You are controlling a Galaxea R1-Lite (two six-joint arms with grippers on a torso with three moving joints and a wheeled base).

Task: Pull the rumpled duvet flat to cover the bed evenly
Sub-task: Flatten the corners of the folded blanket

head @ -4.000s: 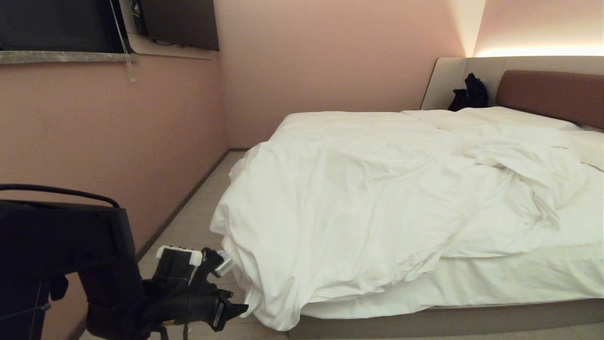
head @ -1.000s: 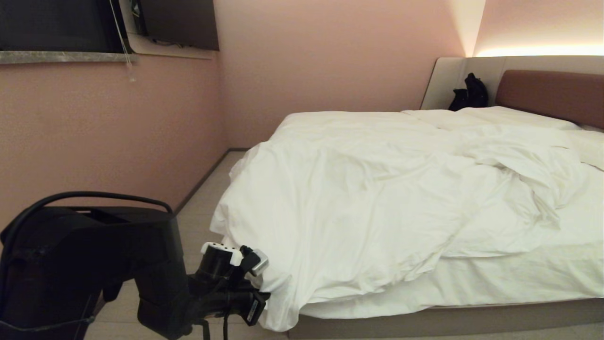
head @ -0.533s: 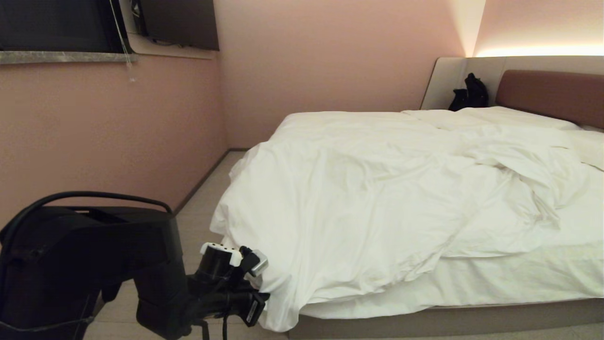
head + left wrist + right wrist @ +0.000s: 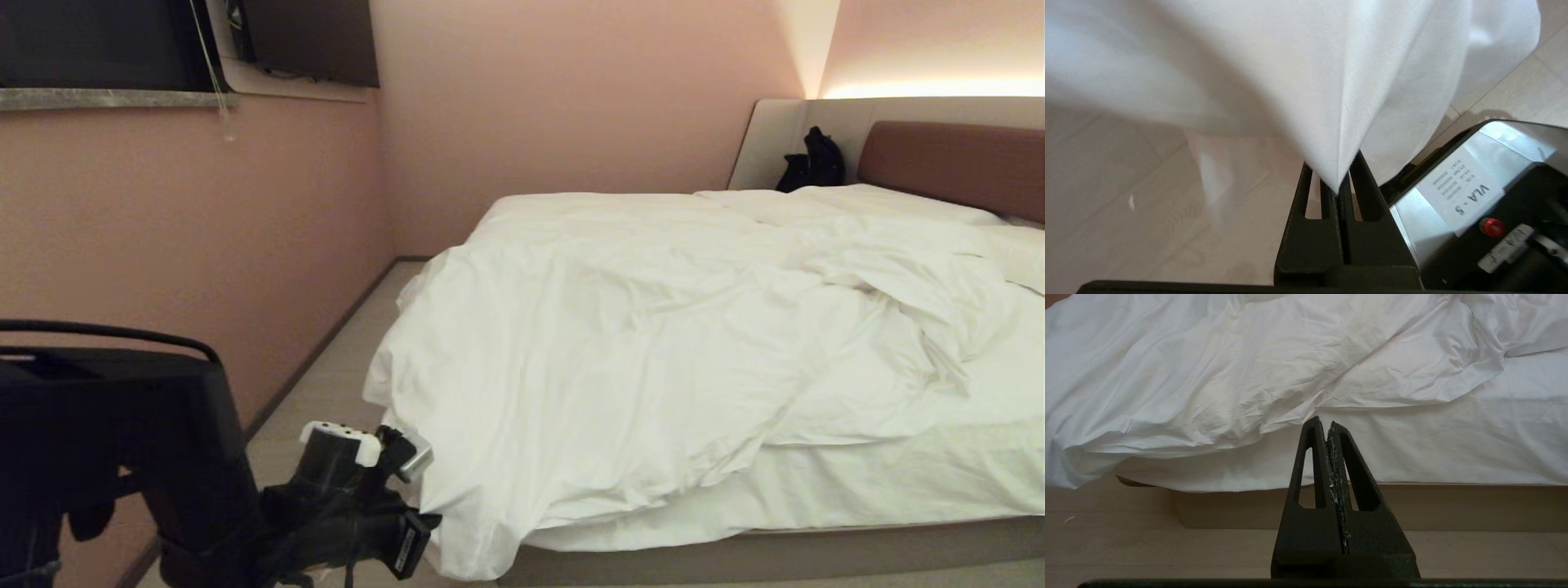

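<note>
You've got the left gripper [image 4: 1337,188] down in the lower left of the head view, just off the corner of the bed [image 4: 775,555], and its jaws are pinched tight on a fold of the duvet [image 4: 653,343]; in the left wrist view the white cloth comes to a point right between the two black fingers [image 4: 1310,228], drawn taut like a tent peak. That grip sits low on the hanging corner, I'd say, because this is the part of the cover that has slid off the mattress edge toward the floor [image 4: 1147,212], so a hold here gives you the most cloth to drag. The duvet itself fills the middle of the frame, bunched and creased, heaped toward the left foot corner, while along the lower right a strip of bare sheet [image 4: 898,482] shows. That's the uneven side you need to cover. Your right gripper [image 4: 1329,426] isn't in the head view; its own camera shows its jaws pressed together on nothing, hanging in front of the bed's side, clear of the cloth. The headboard [image 4: 955,163] sits upper right, a dark bag [image 4: 812,159] beside it, well out of your way.
</note>
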